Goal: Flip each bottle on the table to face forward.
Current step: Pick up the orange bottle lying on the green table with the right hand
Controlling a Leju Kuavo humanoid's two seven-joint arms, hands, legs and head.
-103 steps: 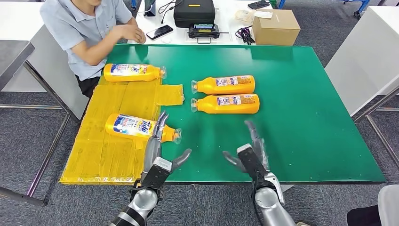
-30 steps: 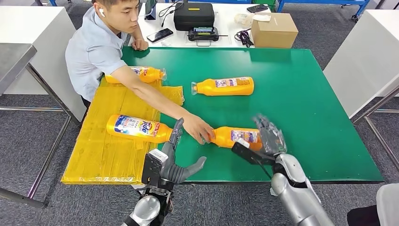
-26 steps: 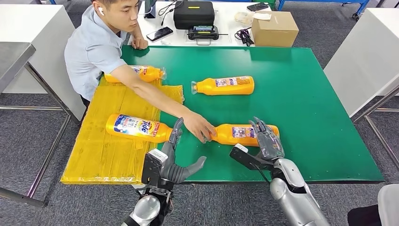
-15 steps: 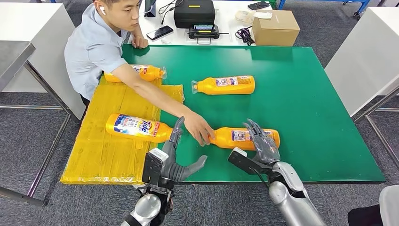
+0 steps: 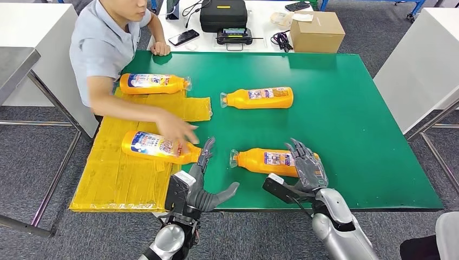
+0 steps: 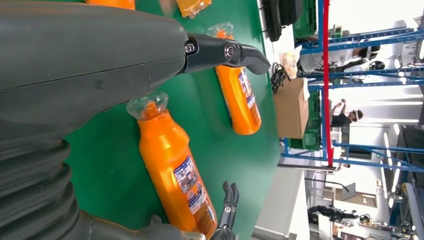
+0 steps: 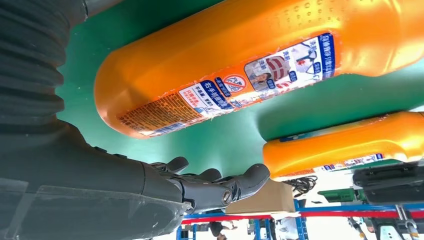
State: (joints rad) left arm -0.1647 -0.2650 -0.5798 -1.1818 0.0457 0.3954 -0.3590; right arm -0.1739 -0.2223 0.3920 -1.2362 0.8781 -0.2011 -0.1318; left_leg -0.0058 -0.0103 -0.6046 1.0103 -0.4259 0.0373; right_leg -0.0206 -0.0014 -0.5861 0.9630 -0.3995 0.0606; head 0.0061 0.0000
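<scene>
Head view: four orange bottles lying on their sides on the green table (image 5: 352, 108). Nearest bottle (image 5: 270, 161) near the front edge, cap end toward the left, label up, right hand (image 5: 306, 168) hovering over its base end with fingers clear of the body, spread rather than wrapped. Right wrist view: same bottle (image 7: 225, 75) close above the fingers (image 7: 220, 187), which curl loosely beneath it with a gap of green between; not gripping it. Left hand (image 5: 197, 187) at the front edge of the table, fingers apart, thumb stretched out to the right, holding nothing, fingertips just beside the cap end of the Tide bottle (image 5: 157, 146). Tide bottle lying on the yellow mat (image 5: 124, 179), a person's hand (image 5: 176, 130) on top of it, blurred. Far-left bottle (image 5: 154, 83) at the mat's far edge, beside the person. Middle bottle (image 5: 258, 98) further back on bare green, well apart from both robot hands. Beyond the table: cardboard box (image 5: 316, 30), black case (image 5: 223, 13), phone (image 5: 183, 37)
</scene>
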